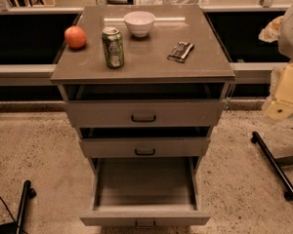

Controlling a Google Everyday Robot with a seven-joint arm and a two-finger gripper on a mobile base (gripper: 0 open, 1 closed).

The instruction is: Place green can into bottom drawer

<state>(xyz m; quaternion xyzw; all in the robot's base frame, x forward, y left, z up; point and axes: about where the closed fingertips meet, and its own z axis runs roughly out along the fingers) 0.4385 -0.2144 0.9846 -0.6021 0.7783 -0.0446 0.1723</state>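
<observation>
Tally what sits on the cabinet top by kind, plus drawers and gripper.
Green cylindrical drink can: 1
White round bowl: 1
Round orange fruit: 1
Dark flat packet: 1
Grey-beige drawers: 3, bottom drawer open
Pale gripper, right edge: 1
Total: 8

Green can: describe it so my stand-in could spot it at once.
Find the grey-beige three-drawer cabinet, left of the robot's pale hand at the view's right edge. On its flat top, front left, a small green cylindrical metal can stands upright between a round orange fruit and a white bowl. It alone is tall, green and silver-topped.
</observation>
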